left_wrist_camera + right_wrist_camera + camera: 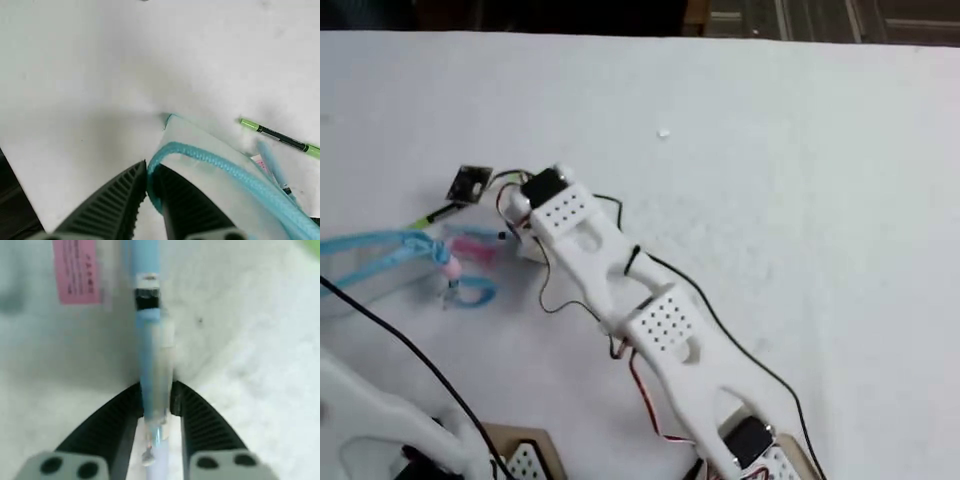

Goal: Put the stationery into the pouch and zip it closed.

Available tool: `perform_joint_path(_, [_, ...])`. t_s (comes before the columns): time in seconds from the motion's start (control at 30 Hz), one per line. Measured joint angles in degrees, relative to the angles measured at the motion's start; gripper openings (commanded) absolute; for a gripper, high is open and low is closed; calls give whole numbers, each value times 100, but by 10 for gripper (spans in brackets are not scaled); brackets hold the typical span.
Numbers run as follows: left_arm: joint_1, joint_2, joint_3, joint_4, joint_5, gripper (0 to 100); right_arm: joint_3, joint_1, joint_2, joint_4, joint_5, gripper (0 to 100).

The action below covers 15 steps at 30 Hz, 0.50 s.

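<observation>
From above, the pouch (380,258) lay toward nine o'clock on the white surface (800,150). A green pen (432,214) lay at about the pouch's one o'clock, and the right hand (520,243) was at its three o'clock end.

In the left wrist view, the left hand (147,187) was pinched together on the pouch's blue zip edge (210,160). The green pen lay on the surface beyond it.

In the right wrist view, the right hand was clamped on a blue pen (148,340), with a pink label (75,270) near the pen.

Lab bench: white table (820,150), wired arm (660,320)
</observation>
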Motion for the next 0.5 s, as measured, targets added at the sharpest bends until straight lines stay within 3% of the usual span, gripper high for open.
perform_joint_path(0.17, [0, 0, 0, 0, 0, 22, -589, 220, 0, 730, -9, 17])
perform_joint_path(0.5, [0, 0, 0, 0, 0, 22, -756, 800, -844, 835, -360, 17])
